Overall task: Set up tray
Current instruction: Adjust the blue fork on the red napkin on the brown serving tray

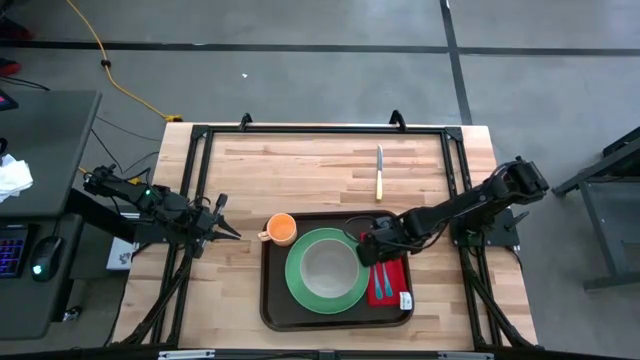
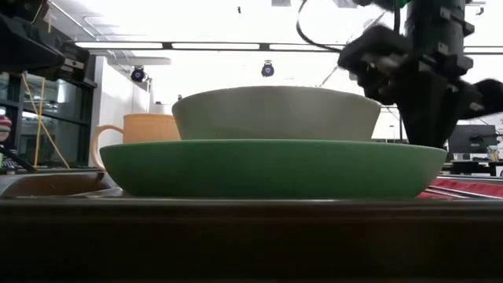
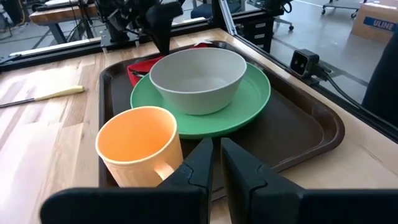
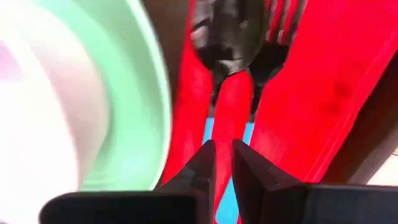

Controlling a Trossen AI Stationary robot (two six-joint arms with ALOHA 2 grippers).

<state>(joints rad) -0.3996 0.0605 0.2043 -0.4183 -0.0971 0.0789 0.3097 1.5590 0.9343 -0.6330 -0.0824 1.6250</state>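
Tray [image 1: 272,300]: plate [image 1: 296,283], bowl [image 1: 329,267], cup [image 1: 281,229] and napkin [image 1: 396,275] already aboard.
Right gripper [image 1: 366,249]: over napkin, fingers nearly together, grasping nothing visible.
Left gripper [image 1: 232,233]: waiting beside cup, slightly open, empty.
Knife [image 1: 379,172]: off tray, likely 1 item left.

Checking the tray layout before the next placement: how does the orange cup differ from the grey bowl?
The orange plastic cup is tall, narrow and handled; the grey round bowl is wide, low and handleless. The cup stands on the dark brown rectangular tray itself; the bowl sits on the round green plate. Both are upright and look empty.
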